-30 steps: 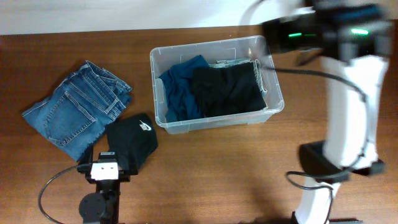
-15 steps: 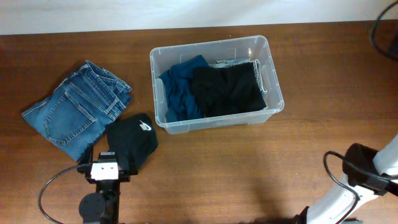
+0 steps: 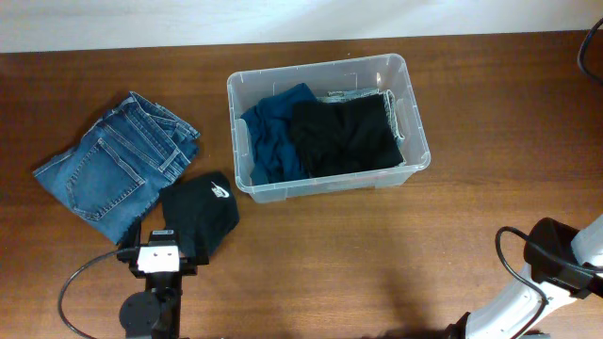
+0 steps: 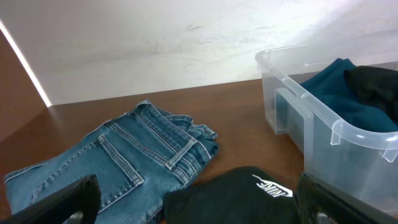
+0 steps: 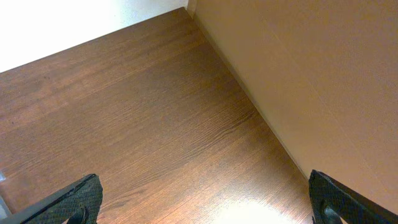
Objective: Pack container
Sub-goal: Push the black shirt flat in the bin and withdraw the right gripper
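- Container (image 3: 330, 185) stood on the bench (image 3: 377, 264), toward the far edge and right of centre. It held a teal garment (image 3: 271, 132) and a black garment (image 3: 344, 132) side by side.
- Right arm (image 3: 556, 268) had been above the container a second earlier. It had since withdrawn to the near right corner of the bench, leaving the opening unobstructed.
- Right end effector (image 5: 205, 208) was spread wide and held nothing. Its wrist view showed only bare bench and wall.
- Left end effector (image 4: 199, 211) was likewise wide and empty, parked low at the near left and unchanged over the same second.
- Jeans (image 3: 113, 165) lay folded well left of the container. A logo garment (image 3: 200, 212) lay just beside them on the near side, directly ahead of the left end effector.
- Assessment: the withdrawal suggested that a placement was complete. Two items remained outside, so packing was partly done. Both lay on the left arm's side, which made that arm the likelier one for the next pick.
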Robot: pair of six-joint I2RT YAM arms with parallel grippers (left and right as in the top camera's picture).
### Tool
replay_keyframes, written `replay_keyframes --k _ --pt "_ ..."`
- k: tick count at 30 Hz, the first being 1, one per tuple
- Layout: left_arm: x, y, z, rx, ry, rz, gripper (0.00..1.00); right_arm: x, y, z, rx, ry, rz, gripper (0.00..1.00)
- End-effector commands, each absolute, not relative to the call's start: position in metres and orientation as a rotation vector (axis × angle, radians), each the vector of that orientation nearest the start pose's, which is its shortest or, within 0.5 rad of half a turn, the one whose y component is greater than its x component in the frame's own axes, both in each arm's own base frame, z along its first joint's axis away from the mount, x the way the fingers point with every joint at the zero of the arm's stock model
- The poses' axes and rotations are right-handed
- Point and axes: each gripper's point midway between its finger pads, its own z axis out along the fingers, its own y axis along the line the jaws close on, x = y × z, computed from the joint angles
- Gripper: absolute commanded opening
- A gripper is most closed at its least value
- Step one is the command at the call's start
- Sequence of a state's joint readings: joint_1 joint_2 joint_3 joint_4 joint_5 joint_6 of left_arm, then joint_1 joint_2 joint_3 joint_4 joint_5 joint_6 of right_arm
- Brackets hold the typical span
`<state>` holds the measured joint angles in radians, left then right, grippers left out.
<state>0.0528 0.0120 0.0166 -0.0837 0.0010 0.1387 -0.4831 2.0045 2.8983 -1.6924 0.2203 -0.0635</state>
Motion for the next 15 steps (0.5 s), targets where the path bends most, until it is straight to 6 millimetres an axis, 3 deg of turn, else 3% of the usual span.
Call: replay_keyframes --k 1,15 --pt "0.2456 0.012 0.1563 0.09 1.651 0.151 1.0 0.3405 -0.2237 0.4065 0.616 2.338 -0.529 0.98" --pt "0.2456 0.012 0.1563 0.09 1.651 0.152 1.0 0.3406 -0.2234 0.4065 0.615 2.338 -0.528 0.98"
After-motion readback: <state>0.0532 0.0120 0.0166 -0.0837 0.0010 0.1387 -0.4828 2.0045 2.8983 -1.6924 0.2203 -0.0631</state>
